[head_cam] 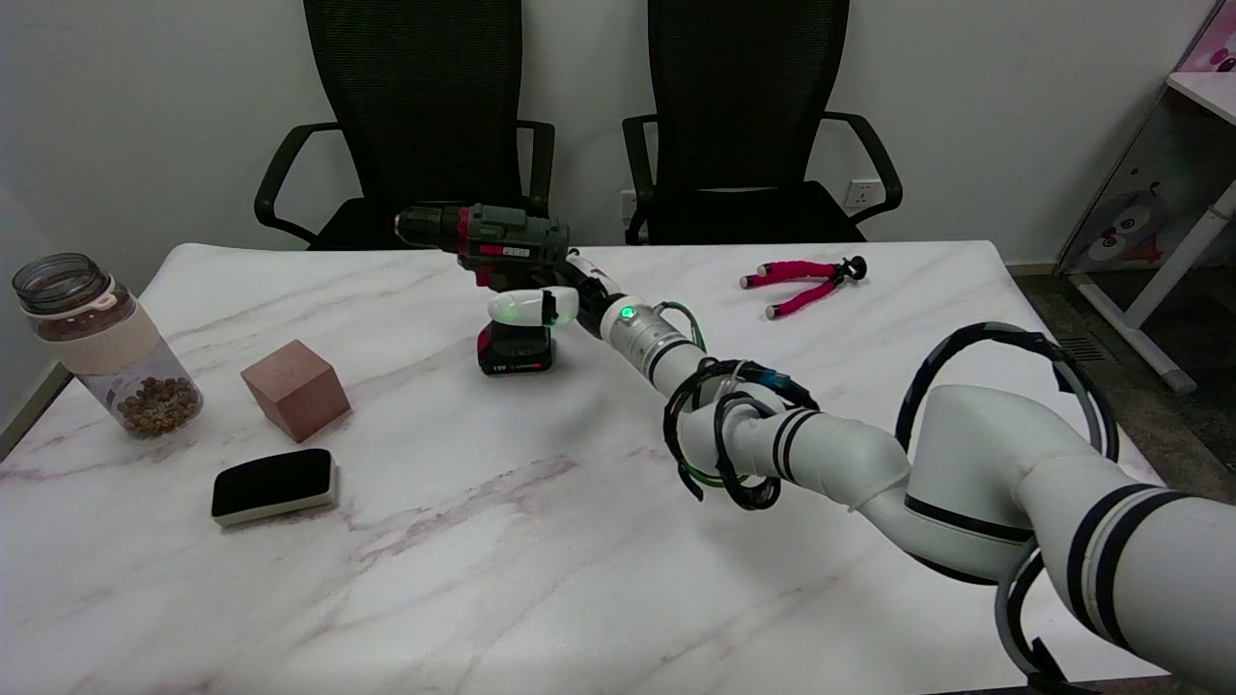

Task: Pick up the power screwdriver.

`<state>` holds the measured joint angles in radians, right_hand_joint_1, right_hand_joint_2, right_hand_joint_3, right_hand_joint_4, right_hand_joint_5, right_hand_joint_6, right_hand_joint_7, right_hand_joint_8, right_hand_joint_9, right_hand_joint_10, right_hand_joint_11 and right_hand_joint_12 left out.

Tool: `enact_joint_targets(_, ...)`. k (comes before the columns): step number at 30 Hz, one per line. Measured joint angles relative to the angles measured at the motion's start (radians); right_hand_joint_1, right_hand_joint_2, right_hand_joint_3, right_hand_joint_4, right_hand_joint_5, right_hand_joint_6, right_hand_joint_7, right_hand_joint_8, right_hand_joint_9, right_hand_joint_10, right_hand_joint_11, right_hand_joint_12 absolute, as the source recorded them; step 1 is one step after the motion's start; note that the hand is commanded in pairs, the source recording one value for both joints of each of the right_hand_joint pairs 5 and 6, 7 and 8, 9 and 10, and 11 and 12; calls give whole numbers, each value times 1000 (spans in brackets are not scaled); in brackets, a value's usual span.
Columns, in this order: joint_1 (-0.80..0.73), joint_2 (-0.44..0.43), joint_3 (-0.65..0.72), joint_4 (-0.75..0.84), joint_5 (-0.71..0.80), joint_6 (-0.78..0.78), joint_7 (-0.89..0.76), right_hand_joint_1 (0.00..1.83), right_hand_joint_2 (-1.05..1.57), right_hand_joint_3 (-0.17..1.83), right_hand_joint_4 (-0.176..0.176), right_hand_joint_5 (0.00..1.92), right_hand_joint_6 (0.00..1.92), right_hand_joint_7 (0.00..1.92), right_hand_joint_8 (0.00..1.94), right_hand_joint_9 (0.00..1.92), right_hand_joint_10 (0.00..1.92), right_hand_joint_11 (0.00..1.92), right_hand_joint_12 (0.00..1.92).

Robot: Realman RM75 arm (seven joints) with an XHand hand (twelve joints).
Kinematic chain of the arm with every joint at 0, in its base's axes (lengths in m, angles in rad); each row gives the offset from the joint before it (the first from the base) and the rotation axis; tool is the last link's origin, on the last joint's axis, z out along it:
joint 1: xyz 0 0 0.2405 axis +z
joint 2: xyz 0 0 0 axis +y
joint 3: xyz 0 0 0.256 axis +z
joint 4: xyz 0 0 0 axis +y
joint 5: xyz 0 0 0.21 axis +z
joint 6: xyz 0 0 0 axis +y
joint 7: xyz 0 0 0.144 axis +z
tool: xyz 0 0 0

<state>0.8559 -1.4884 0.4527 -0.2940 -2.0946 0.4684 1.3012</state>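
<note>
Screwdriver (497,241) upright on battery base, far middle of surface (579,541), chuck pointing left, barrel lying left-right. Right hand (541,301) reaching from lower right, arm stretched diagonally, fingers (517,307) open round the handle under the barrel. Red label on body, white mark on base, both unreadable.

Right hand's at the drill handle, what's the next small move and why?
Probably reach a little further round the handle before closing. The right hand is open around the handle of the green-and-black power screwdriver, which appears to stand upright with its red-and-black battery base still on the white marble table. Reaching further would help the grip hold.
</note>
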Motion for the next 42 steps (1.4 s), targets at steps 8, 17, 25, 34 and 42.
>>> enact_joint_targets(8,12,-26,3,20,2,-8,-12,869,-435,666,176,292,292,292,292,264,264,211,211)
enact_joint_targets(17,18,-41,6,28,4,-8,-16,902,-365,639,176,350,350,350,350,268,268,182,182)
enact_joint_targets(25,20,-48,8,28,17,-4,-17,913,-295,644,176,411,411,411,411,294,294,158,158)
enact_joint_targets(34,19,-49,9,24,40,9,-22,923,-213,644,176,474,474,474,474,314,314,168,168)
enact_joint_targets(42,15,-48,10,24,57,14,-22,984,-82,662,176,543,543,543,543,346,346,239,239)
